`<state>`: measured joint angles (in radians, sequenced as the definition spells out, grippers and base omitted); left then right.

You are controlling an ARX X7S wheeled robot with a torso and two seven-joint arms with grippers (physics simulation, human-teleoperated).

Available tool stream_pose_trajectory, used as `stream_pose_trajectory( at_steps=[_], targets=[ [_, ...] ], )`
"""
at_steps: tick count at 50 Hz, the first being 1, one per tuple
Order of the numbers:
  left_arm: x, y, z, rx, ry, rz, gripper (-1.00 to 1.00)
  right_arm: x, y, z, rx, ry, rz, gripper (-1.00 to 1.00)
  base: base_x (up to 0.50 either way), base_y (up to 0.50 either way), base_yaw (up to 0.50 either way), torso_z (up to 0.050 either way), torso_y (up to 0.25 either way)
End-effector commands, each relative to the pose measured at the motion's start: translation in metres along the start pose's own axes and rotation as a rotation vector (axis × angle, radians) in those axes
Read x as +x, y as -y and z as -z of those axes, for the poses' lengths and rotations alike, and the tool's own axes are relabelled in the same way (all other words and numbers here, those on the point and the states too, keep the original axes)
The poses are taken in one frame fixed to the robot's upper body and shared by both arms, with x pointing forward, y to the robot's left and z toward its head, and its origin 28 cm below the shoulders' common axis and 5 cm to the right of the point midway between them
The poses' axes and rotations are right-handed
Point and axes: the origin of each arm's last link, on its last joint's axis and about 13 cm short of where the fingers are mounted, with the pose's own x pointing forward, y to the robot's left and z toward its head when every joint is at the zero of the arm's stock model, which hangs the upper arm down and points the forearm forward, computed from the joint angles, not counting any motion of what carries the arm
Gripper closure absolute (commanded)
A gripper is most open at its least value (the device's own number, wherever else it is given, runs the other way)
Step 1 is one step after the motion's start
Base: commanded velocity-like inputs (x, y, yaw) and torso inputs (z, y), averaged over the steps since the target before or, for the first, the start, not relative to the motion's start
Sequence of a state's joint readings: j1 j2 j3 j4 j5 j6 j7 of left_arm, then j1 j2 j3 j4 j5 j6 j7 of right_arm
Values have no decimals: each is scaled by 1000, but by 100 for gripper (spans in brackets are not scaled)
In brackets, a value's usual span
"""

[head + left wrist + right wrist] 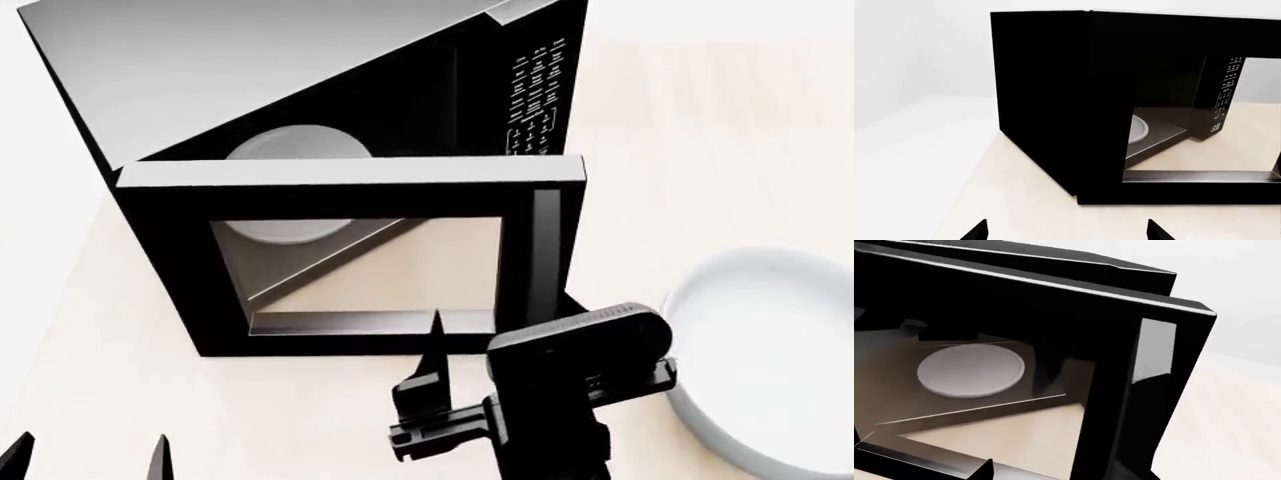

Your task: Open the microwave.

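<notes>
The microwave (307,70) is a large black box with a grey top on a beige table. Its glass-windowed door (354,190) stands swung out towards me, with the grey vertical handle (545,250) at its right edge. The keypad (534,95) and the white turntable plate (296,145) show inside. My right gripper (497,335) is open, close in front of the door's lower right corner; one fingertip (984,467) shows against the door frame (1114,430) and the other is hidden. My left gripper (87,455) is open and empty, short of the microwave's left side (1041,100).
A white bowl (761,360) sits on the table (694,150) to the right of my right arm. A white surface (907,150) borders the beige table at the left of the microwave.
</notes>
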<state>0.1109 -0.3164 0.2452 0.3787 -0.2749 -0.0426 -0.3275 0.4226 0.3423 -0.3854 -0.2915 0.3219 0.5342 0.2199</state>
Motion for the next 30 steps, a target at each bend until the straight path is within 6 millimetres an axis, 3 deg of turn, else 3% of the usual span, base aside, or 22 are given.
stream_pose_trajectory(
  at_steps=[1, 22, 30],
  targets=[
    [-1, 0, 0, 0, 2, 0, -100, -5, 3, -14, 78, 98, -24, -100, 0, 0, 0, 0, 0],
    [0, 0, -1, 1, 3, 2, -100, -23, 20, -20, 82, 132, 41, -100, 0, 0, 0, 0, 0],
    [-1, 1, -1, -1, 4, 3, -100, -33, 20, -41, 56, 145, 38, -100, 0, 0, 0, 0, 0]
  ],
)
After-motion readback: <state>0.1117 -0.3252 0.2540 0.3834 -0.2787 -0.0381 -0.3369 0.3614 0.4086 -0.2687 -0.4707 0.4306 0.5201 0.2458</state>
